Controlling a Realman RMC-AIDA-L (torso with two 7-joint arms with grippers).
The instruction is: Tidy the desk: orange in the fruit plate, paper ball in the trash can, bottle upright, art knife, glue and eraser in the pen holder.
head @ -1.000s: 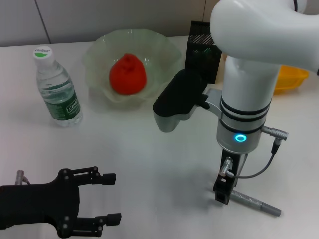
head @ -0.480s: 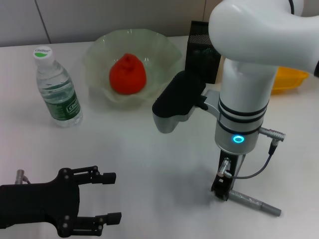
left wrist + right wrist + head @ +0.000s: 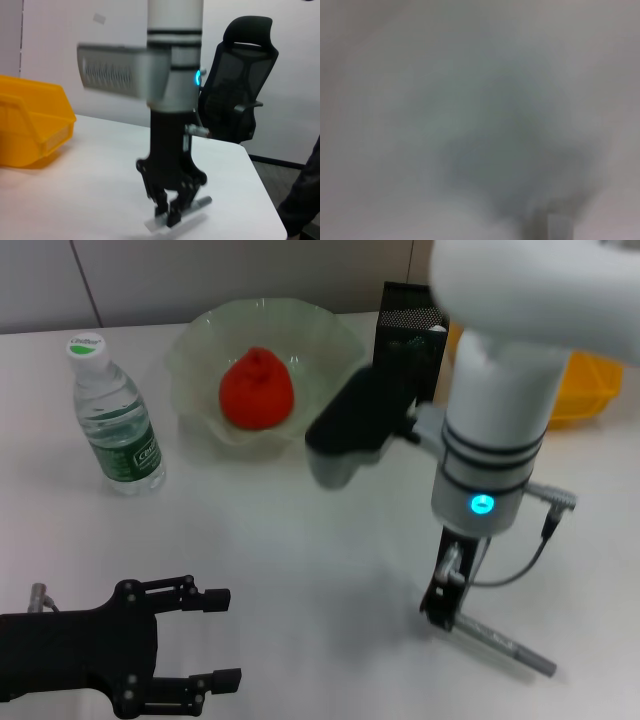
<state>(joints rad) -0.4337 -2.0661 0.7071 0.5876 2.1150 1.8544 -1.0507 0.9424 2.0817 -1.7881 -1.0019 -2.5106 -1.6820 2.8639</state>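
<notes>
My right gripper [image 3: 441, 614] points straight down at the table's front right, shut on one end of the grey art knife [image 3: 500, 644]. The left wrist view shows my right gripper's fingers [image 3: 175, 212] closed on the knife [image 3: 197, 204], which is just above the tabletop. The orange [image 3: 257, 388] rests in the pale-green fruit plate [image 3: 200, 335]. At far left the bottle [image 3: 112, 420] stands upright. The black mesh pen holder [image 3: 400, 340] stands behind my right arm, and the yellow trash can [image 3: 590, 390] lies beyond it. My left gripper [image 3: 222, 637] is open at the front left. Paper ball, glue and eraser are out of view.
My right arm's wrist and its black camera housing [image 3: 355, 430] hang over the table between the plate and the pen holder. White tabletop [image 3: 300, 560] lies between the two grippers. An office chair [image 3: 235, 105] stands past the table's edge.
My right arm has swung and the gripper has shifted slightly left, lifting the knife with it. The left arm has not moved.
</notes>
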